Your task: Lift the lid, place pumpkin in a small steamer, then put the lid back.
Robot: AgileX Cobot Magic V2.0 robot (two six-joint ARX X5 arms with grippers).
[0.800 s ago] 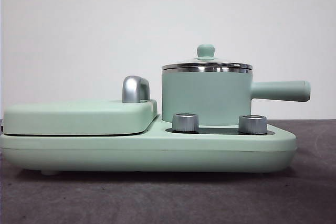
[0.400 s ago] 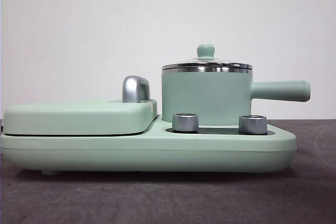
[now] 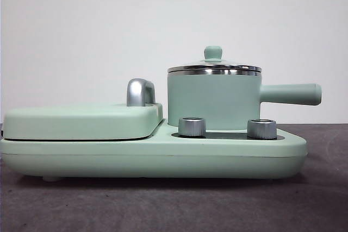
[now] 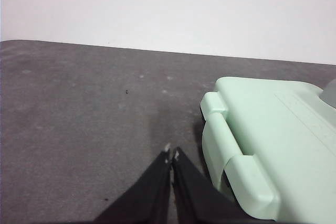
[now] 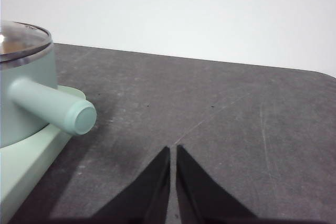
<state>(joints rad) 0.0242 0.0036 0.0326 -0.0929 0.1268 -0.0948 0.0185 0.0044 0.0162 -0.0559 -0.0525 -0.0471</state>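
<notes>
The small steamer (image 3: 213,100), a mint green pot with a steel rim band, stands on the right half of the appliance base, its long handle (image 3: 291,94) pointing right. The glass lid (image 3: 213,66) with its mint knob sits on the pot. In the right wrist view the steamer (image 5: 23,87) and lid (image 5: 21,40) show beside the handle (image 5: 52,107). My right gripper (image 5: 172,148) is shut over bare table, off the handle's end. My left gripper (image 4: 171,152) is shut, just beside the flat cover's end (image 4: 262,145). The pumpkin is out of view.
A wide mint appliance base (image 3: 152,158) carries a flat cover (image 3: 81,121) on its left half, a silver cover handle (image 3: 140,92) and two silver dials (image 3: 192,126) (image 3: 261,129). Dark grey table (image 3: 163,205) surrounds it; a white wall stands behind.
</notes>
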